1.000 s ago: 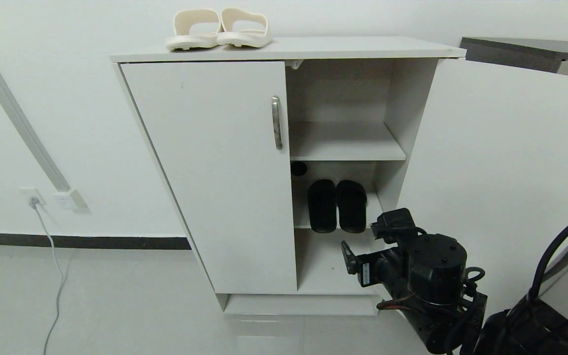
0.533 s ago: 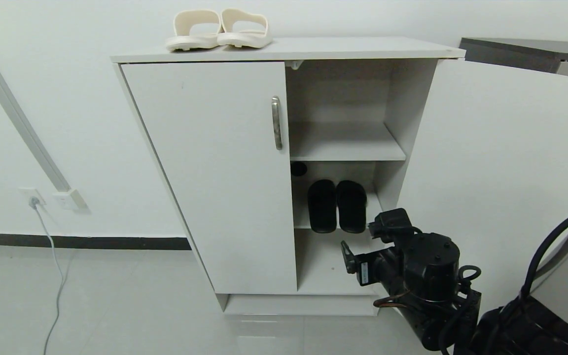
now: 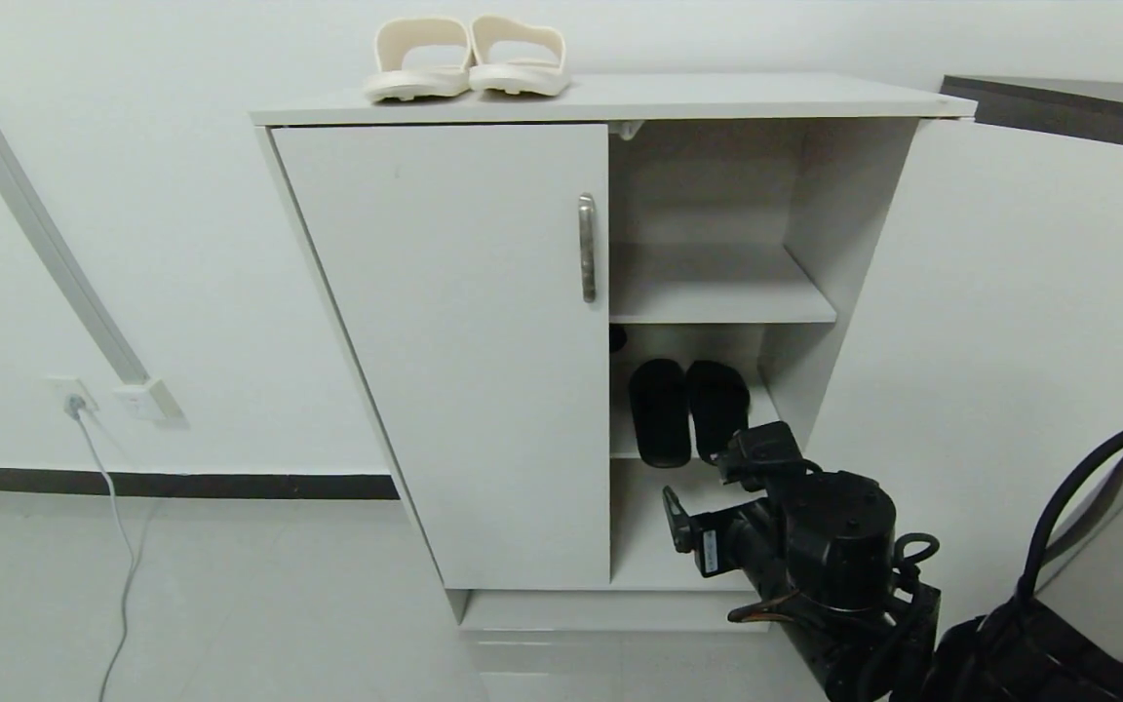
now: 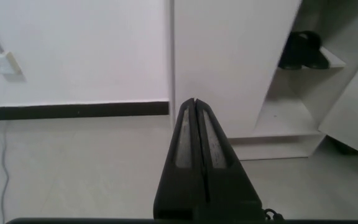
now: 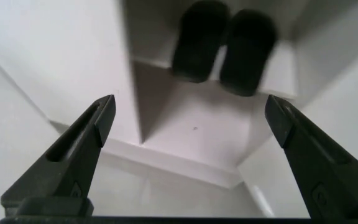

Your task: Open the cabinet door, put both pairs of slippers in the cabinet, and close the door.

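1. Left gripper (image 4: pixel 193 118): nearest item. Fingers pressed together, nothing between them, held low over the floor and well apart from the cabinet (image 3: pixel 445 341).
2. Right gripper (image 5: pixel 190 109): fingers spread wide and empty. It sits in front of the open bay, just below the middle shelf, near the black slippers (image 3: pixel 688 409) but not touching them.
3. Right cabinet door (image 3: pixel 1010 341): swung fully open. The left door is shut, its handle (image 3: pixel 587 249) untouched.
4. Black slippers: side by side on the middle shelf, inside the cabinet.
5. Cream slippers (image 3: pixel 469 57): farthest item, side by side on the cabinet top (image 3: pixel 717 93), above the shut door.

Change: over the last second the whole head view has slid sideways, so the camera has turned. The cabinet and both pairs keep their places against one another. Against the opening, the right gripper has drifted a little toward the shut door, still spread.

Meaning, as I judge it: one pair is stowed, and the empty gripper is still low by the open bay. The door is still to be closed.
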Motion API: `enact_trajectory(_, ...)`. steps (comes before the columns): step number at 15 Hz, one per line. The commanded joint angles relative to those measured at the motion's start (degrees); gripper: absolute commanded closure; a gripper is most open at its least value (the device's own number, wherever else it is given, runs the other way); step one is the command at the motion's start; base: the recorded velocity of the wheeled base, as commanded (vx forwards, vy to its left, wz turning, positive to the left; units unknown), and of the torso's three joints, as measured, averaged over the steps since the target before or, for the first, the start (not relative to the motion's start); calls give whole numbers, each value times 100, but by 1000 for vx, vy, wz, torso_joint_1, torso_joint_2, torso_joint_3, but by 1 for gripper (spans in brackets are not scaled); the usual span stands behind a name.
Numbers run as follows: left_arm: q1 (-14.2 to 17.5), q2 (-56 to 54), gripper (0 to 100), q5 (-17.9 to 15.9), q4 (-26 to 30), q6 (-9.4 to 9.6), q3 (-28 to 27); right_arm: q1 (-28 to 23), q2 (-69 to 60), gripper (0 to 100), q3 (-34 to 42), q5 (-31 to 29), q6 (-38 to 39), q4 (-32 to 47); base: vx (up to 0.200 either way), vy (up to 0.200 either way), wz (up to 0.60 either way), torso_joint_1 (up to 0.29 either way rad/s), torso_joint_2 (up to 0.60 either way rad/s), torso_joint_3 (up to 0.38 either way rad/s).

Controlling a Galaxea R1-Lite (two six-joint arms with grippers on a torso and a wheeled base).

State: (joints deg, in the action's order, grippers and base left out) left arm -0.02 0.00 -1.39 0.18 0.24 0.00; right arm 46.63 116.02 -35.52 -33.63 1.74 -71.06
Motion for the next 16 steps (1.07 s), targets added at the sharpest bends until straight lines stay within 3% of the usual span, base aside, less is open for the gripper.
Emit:
enact_trajectory(1,2,9,100,-2,-1,2,0,4,17,0,2,-3,1,-4,0,200,0,2,2,2)
enact_trajectory(12,2,9,100,-2,-1,-7,0,83,-9,0,89,6,10,-84,0,200,0,3,3,1)
enact_trajectory(16,2,9,100,7,-9,-24,0,66,26,0,344,314,-148,-699,0,0,0,0,0,0)
